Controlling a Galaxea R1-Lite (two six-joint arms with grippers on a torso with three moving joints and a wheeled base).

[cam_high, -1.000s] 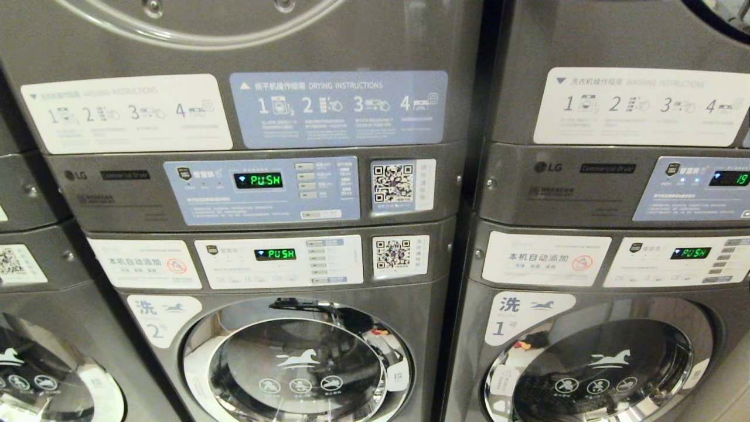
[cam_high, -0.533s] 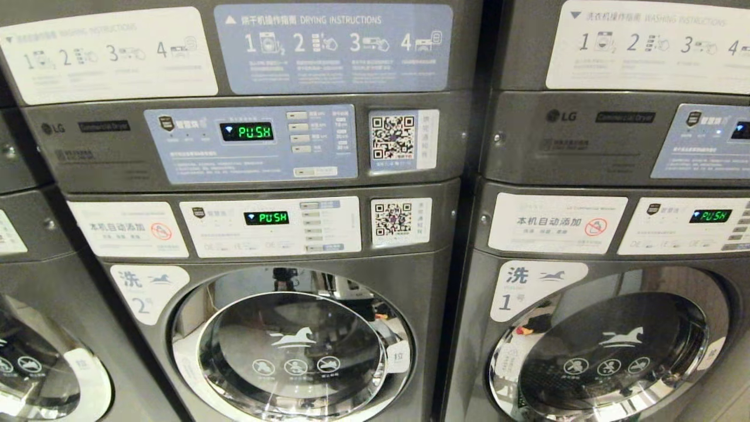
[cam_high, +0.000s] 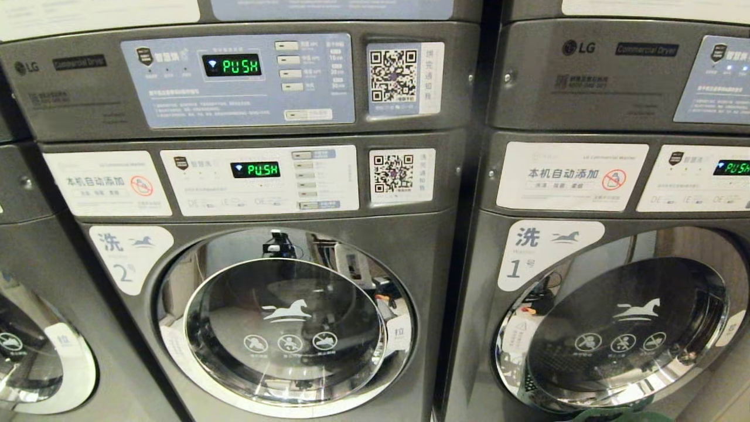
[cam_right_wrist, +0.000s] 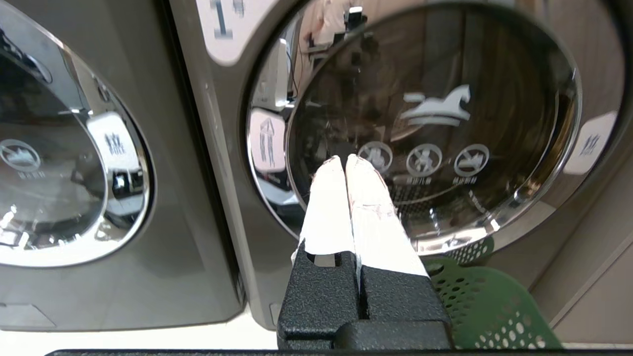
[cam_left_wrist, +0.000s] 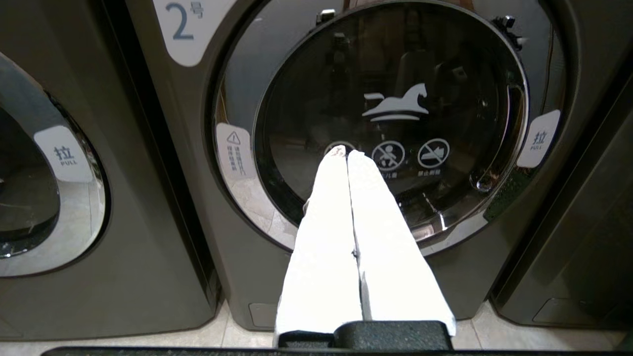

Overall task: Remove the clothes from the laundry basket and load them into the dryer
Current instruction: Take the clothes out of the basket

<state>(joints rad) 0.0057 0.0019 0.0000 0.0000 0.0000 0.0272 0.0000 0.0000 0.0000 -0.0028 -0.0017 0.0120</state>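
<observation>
The dryer shows only as its control panel [cam_high: 176, 111], lettered "Commercial Dryer", along the head view's upper edge; its door is out of view above. Below it is a shut round glass door [cam_high: 287, 322] marked 2. My left gripper [cam_left_wrist: 346, 152] is shut and empty, its white fingers [cam_left_wrist: 321, 237] pointing at that door [cam_left_wrist: 395, 113]. My right gripper [cam_right_wrist: 344, 159] is also shut and empty, facing the shut door marked 1 [cam_right_wrist: 435, 123]. The green perforated laundry basket [cam_right_wrist: 489, 306] stands on the floor under that door, beside the right gripper. No clothes show.
A second stack [cam_high: 615, 176] stands to the right with its own dryer panel [cam_high: 586, 105], and a third machine's door [cam_high: 35, 357] is at the far left. Pale tiled floor [cam_left_wrist: 148, 341] runs in front of the machines. Neither arm is in the head view.
The whole head view has shifted: the machines slid upward in the picture, so the instruction labels left the top and the round doors show more fully. The camera moved, not the machines.
</observation>
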